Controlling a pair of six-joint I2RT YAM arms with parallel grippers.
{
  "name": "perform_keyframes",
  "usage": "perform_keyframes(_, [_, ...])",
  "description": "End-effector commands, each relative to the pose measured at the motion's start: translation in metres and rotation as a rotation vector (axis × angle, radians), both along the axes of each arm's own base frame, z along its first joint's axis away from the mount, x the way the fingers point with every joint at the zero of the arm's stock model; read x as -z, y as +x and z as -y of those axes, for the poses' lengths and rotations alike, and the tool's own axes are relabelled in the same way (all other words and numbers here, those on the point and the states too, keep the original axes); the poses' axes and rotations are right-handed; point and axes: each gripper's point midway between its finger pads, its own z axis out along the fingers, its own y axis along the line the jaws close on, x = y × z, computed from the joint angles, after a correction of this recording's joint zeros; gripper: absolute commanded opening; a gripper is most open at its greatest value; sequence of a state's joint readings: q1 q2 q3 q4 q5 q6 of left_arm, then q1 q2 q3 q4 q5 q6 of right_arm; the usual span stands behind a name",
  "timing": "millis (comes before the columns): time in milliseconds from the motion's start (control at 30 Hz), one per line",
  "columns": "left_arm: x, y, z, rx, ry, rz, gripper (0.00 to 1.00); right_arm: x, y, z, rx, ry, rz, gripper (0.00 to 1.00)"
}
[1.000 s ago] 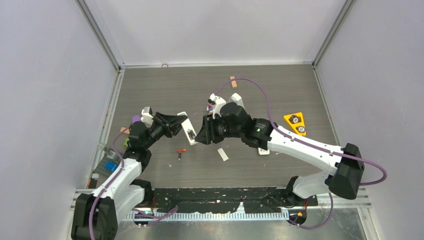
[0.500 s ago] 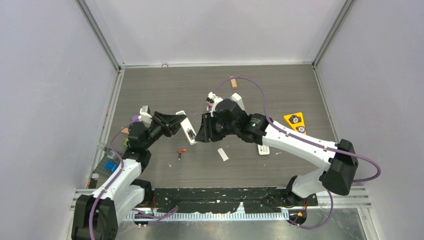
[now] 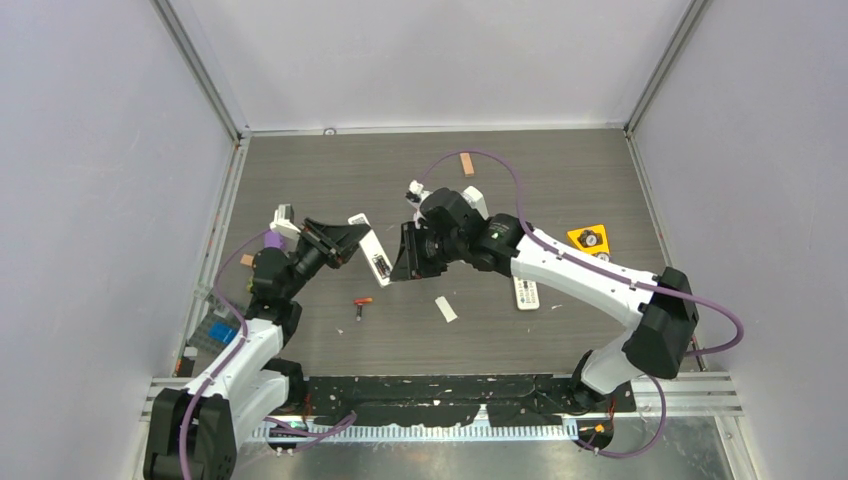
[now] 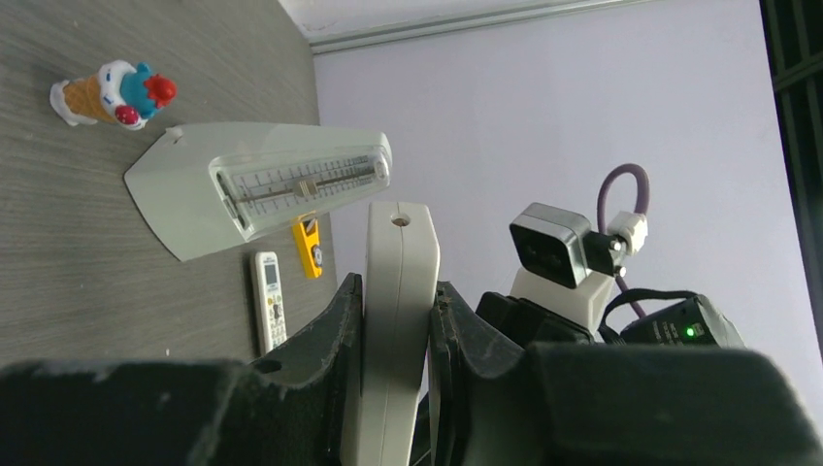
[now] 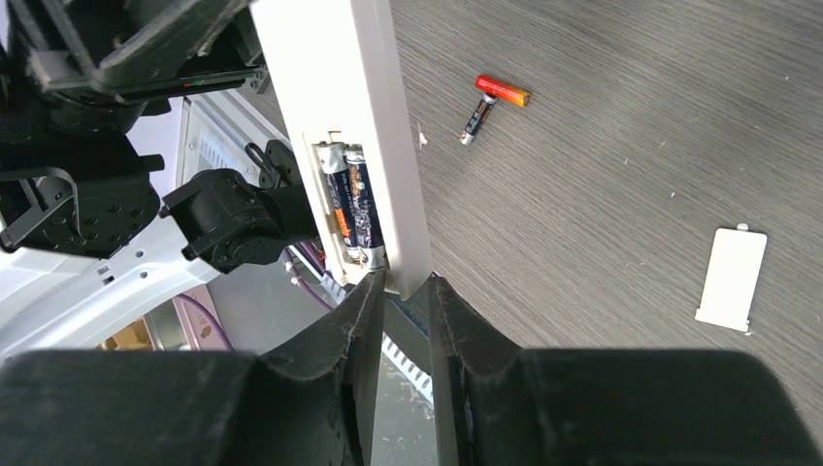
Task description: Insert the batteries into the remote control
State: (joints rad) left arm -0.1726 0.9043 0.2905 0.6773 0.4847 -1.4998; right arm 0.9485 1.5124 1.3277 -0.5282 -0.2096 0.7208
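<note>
Right gripper (image 5: 403,291) opening, fingers now at end of long slim white plastic remote control (image 5: 335,78), raised above table (image 5: 631,116); left gripper (image 4: 398,291) clamping other end. Two dark cylindrical batteries (image 5: 351,199) sitting in open bay; small white flat cover (image 5: 731,277) lying loose, likely refitting next.

Two batteries (image 5: 351,206) inside the remote control (image 5: 340,107), above the table (image 5: 631,126); below, loose batteries (image 5: 503,90) left of the cover (image 5: 731,279).

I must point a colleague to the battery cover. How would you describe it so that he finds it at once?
On the grey table, look from the raised remote toward the near edge. The cover lies flat there, right of the loose batteries: a small plain white rectangle without buttons, unlike the shorter remote further right.
</note>
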Motion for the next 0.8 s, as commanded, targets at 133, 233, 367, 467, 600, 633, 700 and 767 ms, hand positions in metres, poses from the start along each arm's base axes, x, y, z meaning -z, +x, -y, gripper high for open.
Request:
perform_keyframes(133, [-0.074, -0.024, 0.006, 0.070, -0.077, 0.302, 0.00, 0.041, 0.016, 0.025, 0.095, -0.126, -0.097, 0.46])
perform_keyframes(233, [-0.074, -0.021, 0.005, 0.055, -0.056, 0.314, 0.00, 0.034, 0.018, 0.029, 0.103, -0.111, -0.080, 0.58])
perform_keyframes(367, [-0.068, -0.015, 0.004, 0.033, -0.050, 0.289, 0.00, 0.024, 0.020, 0.035, 0.108, -0.085, -0.064, 0.63])
perform_keyframes(467, [-0.066, -0.012, 0.004, 0.028, -0.042, 0.270, 0.00, 0.018, 0.018, 0.037, 0.092, -0.063, -0.045, 0.65])
perform_keyframes(600, [-0.061, -0.008, 0.004, 0.020, -0.030, 0.241, 0.00, -0.004, 0.010, 0.039, 0.046, 0.035, 0.008, 0.70])
perform_keyframes(633, [-0.059, -0.007, 0.003, 0.015, -0.026, 0.233, 0.00, -0.011, 0.009, 0.036, 0.022, 0.072, 0.024, 0.73])
perform_keyframes(700, [-0.057, -0.005, 0.003, 0.009, -0.022, 0.223, 0.00, -0.023, 0.004, 0.036, -0.016, 0.117, 0.061, 0.76])
perform_keyframes(767, [-0.056, -0.005, 0.003, 0.010, -0.022, 0.217, 0.00, -0.035, 0.001, 0.033, -0.045, 0.170, 0.092, 0.77])
